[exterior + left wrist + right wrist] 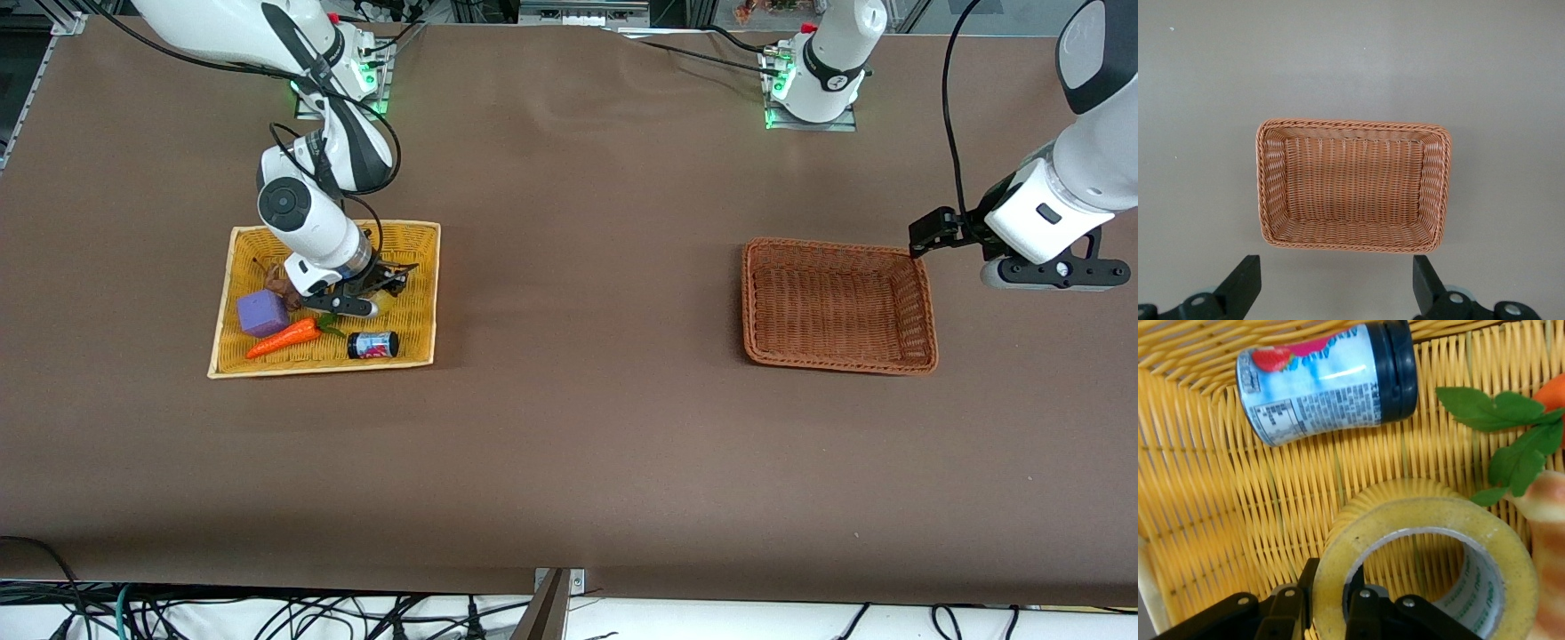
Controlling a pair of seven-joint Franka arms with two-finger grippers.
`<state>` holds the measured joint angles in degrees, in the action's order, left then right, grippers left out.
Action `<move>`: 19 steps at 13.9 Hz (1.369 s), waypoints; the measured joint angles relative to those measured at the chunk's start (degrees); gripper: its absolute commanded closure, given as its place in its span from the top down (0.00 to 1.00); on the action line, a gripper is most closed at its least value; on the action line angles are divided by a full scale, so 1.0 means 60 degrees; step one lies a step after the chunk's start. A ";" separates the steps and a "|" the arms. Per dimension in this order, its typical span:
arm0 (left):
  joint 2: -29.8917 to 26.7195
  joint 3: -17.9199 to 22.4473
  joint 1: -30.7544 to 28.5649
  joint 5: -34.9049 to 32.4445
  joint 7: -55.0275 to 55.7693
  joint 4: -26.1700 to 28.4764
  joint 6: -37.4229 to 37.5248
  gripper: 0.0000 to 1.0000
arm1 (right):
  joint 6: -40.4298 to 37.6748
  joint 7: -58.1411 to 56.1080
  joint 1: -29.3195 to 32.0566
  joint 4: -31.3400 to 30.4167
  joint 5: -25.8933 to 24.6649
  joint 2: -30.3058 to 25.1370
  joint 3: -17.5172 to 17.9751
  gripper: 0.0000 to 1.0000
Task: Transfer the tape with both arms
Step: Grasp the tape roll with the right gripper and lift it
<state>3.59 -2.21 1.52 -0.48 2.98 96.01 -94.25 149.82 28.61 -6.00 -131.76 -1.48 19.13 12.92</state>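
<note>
The tape (1418, 517), a thick yellowish roll with a grey core, lies in the yellow basket (418, 267) toward the right arm's end of the table. My right gripper (1331, 577) is down in that basket (1218, 520), shut on the tape's wall with one finger inside the core and one outside. In the front view the right gripper (356, 298) covers most of the roll. My left gripper (929, 233) hangs open and empty over the table beside the brown wicker basket (836, 364). Nothing lies between its fingers (1245, 277), and the brown basket (1351, 124) shows below it.
The yellow basket also holds a small strawberry-labelled bottle (372, 344) close to the tape (1325, 383), a toy carrot (284, 339) with green leaves (1511, 433), a purple block (262, 313) and a striped croissant toy (1548, 540).
</note>
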 measured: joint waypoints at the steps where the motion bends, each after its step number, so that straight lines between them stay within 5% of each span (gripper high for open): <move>1: 0.0001 0.0000 0.0000 0.0000 0.0000 0.0000 0.0000 1.00 | 0.0001 -0.0019 0.0000 0.0001 0.0000 -0.0014 0.0000 0.07; 7: 0.0003 0.0000 0.0000 0.0000 0.0000 0.0001 0.0000 1.00 | -0.1523 -0.0082 -0.0008 0.0419 -0.0024 -0.1325 0.0190 0.07; 11: 0.0004 0.0000 0.0002 0.0000 0.0000 0.0001 0.0000 1.00 | -0.2877 0.1137 -0.0170 0.1420 -0.0054 -0.1927 0.1122 0.06; 14: 0.0007 0.0000 0.0003 0.0000 0.0000 0.0003 0.0000 1.00 | -0.3046 0.3166 -0.1232 0.2657 -0.0294 -0.1321 0.1360 0.06; 19: 0.0127 0.0001 0.0004 0.0000 0.0000 0.0009 -0.0019 1.00 | -0.3830 0.6499 -0.3151 0.5863 -0.1558 0.1236 0.1367 0.04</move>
<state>4.35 -2.20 1.55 -0.48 2.98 96.06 -94.36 126.84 67.60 -24.90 -96.58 -10.82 26.54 21.12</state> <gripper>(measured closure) 0.000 0.780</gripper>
